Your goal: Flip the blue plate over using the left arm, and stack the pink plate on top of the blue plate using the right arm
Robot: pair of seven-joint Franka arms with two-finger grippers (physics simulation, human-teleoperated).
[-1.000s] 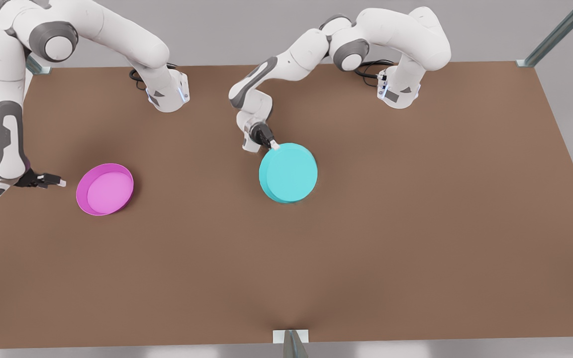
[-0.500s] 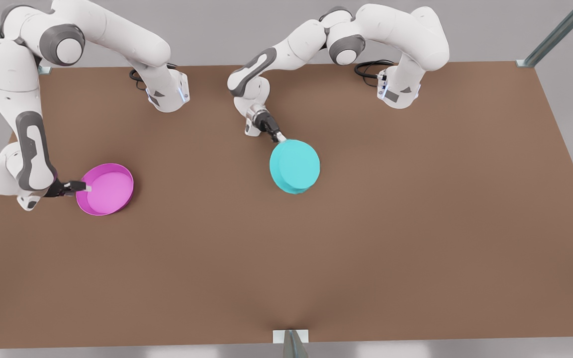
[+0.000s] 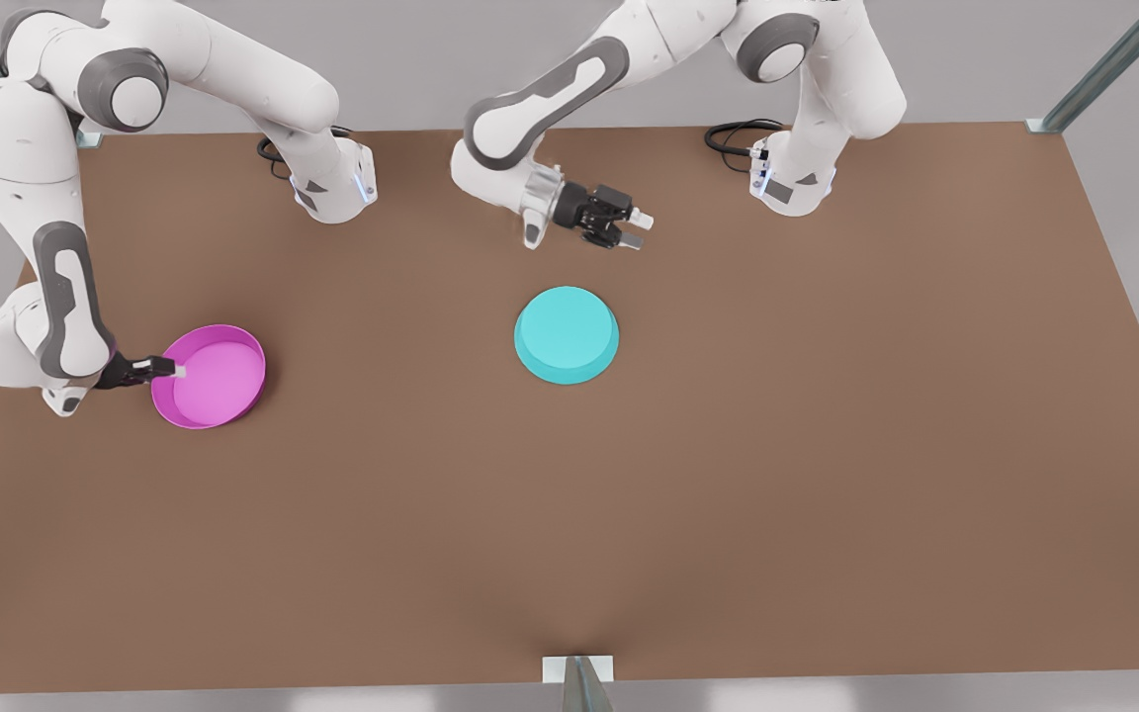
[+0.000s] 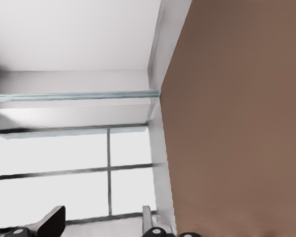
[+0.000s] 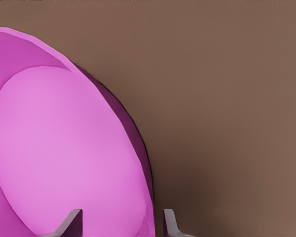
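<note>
Nearest the camera, the brown table lies bare across the lower half of the front view, with wide open room out to its front edge and its right side. At mid-left of the frame sits the pink plate, hollow side up and with nothing in it, close to the table's left edge. The right gripper reaches in from that edge at the plate's left rim; in the right wrist view its two fingers stand parted, one over the plate's inner floor and one outside the wall, straddling the rim without pinching it. Near the middle of the frame the blue plate rests upside down, flat bottom up, well apart from the pink one, with free table all around it. Farther back, above and just right of the blue plate, the left gripper hovers clear of it, jaws spread and holding nothing.
</note>
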